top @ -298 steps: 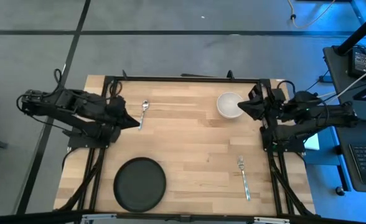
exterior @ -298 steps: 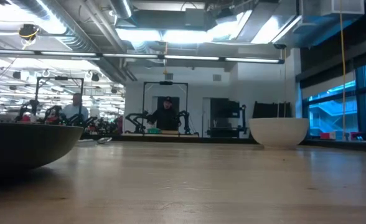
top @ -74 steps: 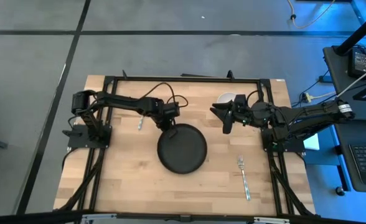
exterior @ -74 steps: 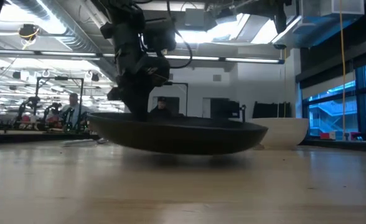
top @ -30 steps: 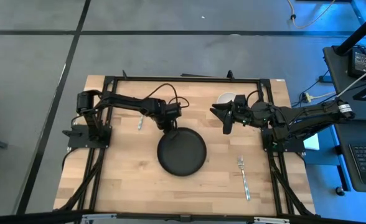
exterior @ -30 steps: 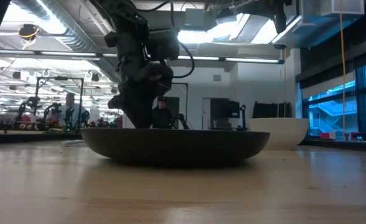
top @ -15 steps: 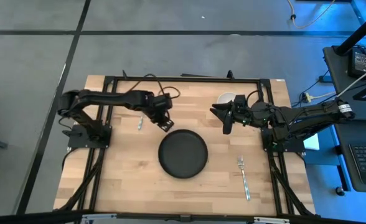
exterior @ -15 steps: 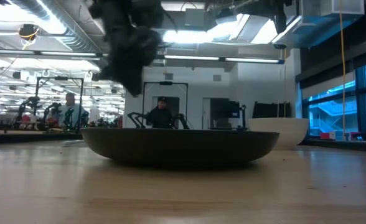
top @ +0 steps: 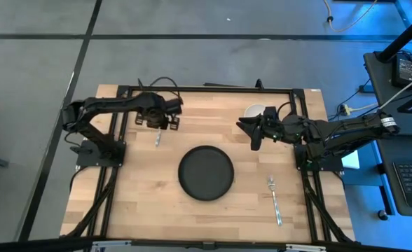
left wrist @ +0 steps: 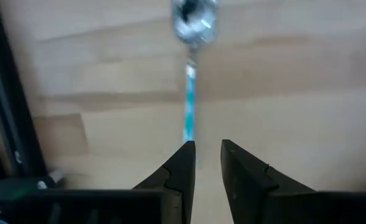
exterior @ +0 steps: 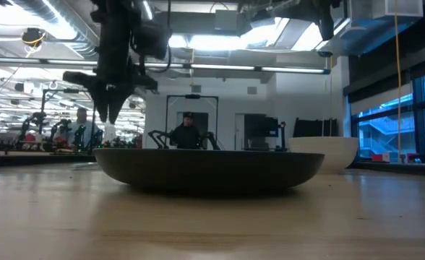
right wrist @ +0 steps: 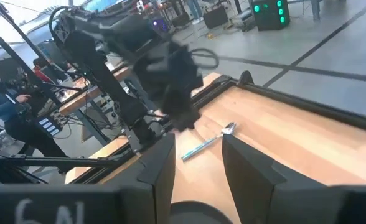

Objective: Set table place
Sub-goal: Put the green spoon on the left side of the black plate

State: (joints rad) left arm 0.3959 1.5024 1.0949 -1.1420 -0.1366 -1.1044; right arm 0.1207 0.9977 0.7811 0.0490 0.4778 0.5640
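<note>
A black plate (top: 205, 172) lies flat in the middle of the pale wooden table (top: 143, 203). A spoon (left wrist: 188, 93) lies on the table at the far left, its handle end (top: 158, 139) showing below my left gripper (top: 161, 120). That gripper hangs above the spoon, pointing down, its fingers (left wrist: 182, 167) slightly apart with nothing between them. My right gripper (top: 252, 133) waits open above the table's far right, in front of a white bowl (top: 253, 110). A fork (top: 274, 200) lies near the right edge.
In the low view the plate (exterior: 209, 170) fills the middle, the bowl (exterior: 324, 153) stands behind it at the right, and my left gripper (exterior: 111, 115) hangs at the left. The black frame runs along the table's edges. People stand in the room beyond.
My left gripper has come away from the plate's far left rim, risen, and gone toward the table's far left corner until it hangs over the spoon. Its wrist has rolled on the way. The plate stays flat on the table.
</note>
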